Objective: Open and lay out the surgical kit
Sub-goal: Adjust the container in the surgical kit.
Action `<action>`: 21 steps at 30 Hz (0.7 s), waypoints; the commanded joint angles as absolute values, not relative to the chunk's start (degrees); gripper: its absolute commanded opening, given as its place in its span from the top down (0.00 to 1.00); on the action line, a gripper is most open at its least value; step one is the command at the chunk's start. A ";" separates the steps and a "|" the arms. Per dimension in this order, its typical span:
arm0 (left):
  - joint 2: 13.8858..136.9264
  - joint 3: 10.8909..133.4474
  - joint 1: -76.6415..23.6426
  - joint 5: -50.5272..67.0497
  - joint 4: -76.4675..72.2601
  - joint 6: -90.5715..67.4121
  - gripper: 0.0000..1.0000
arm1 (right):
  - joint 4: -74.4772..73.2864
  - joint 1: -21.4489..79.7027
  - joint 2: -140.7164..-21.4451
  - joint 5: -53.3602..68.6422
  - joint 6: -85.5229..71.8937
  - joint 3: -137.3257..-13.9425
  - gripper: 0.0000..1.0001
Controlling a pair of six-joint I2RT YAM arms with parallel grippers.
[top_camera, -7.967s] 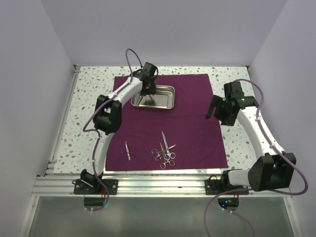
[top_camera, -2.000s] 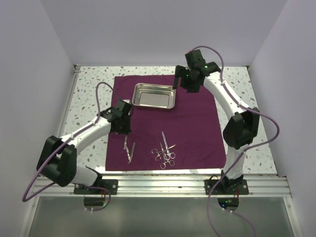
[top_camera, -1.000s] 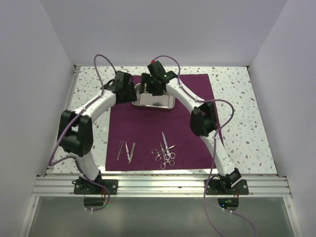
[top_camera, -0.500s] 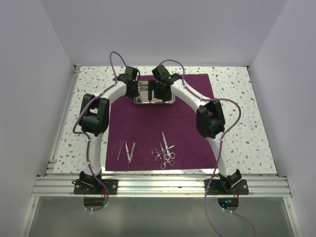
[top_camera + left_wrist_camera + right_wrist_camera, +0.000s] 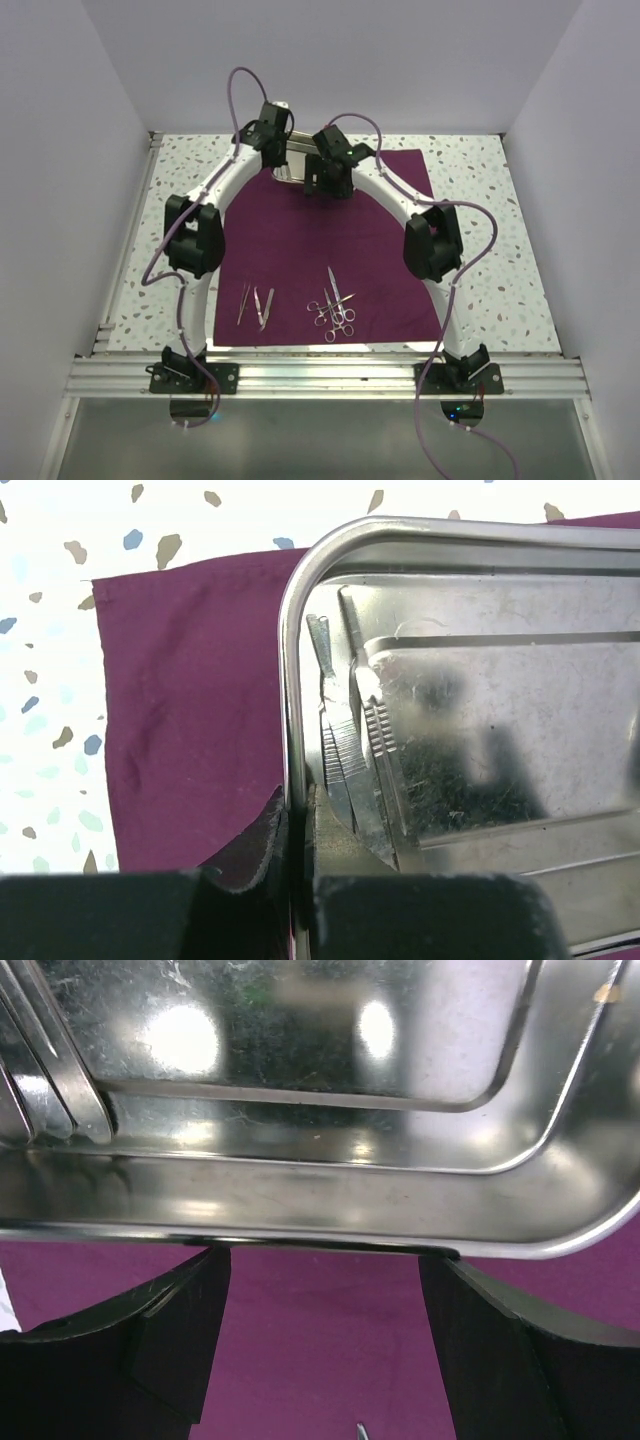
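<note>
Both arms have carried their wrists toward the far edge of the maroon cloth wrap over the last half second. The steel tray, which then lay flat between them, is now partly hidden beneath them in the overhead view.

Left fingers have closed to a pinch on the tray's short rim, one finger outside the wall and one inside. This clamps the thin lip so the tray can be moved without slipping.

Right fingers stand wide apart and grip nothing. Their tips lie just below the tray's long rim, over the cloth; contact cannot be confirmed. Probable purpose: to steady that side while the left arm carries the load.

The tray is at the far middle part of the cloth, near the cloth's edge and the speckled counter. Two tweezers and the ring-handled scissors and forceps lie in a row on the near part, well apart from the tray.

Judged step: repositioning the tray.
</note>
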State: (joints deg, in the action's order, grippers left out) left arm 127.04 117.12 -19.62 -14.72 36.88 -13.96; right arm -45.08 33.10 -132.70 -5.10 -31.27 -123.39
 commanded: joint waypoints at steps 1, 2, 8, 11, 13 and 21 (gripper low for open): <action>124.28 117.61 -21.01 -14.77 38.85 -11.51 1.00 | -44.56 32.70 -129.02 -6.85 -32.17 -123.93 0.20; 124.19 116.21 -21.01 -14.50 38.93 -11.60 1.00 | -44.65 32.78 -128.85 -6.94 -32.08 -123.58 0.20; 125.94 112.58 -21.88 -12.99 41.38 -10.64 1.00 | -44.65 32.35 -127.27 -7.82 -31.82 -121.73 0.20; 126.31 112.26 -22.94 -18.64 44.04 -10.72 1.00 | -44.56 32.08 -126.56 -8.17 -31.55 -120.85 0.21; 123.93 108.31 -21.46 -12.79 40.53 -11.77 1.00 | -44.47 31.91 -126.39 -8.35 -31.55 -120.50 0.20; 124.19 90.28 -17.05 9.13 27.35 -24.86 1.00 | -45.00 31.38 -127.00 -9.14 -31.55 -122.17 0.20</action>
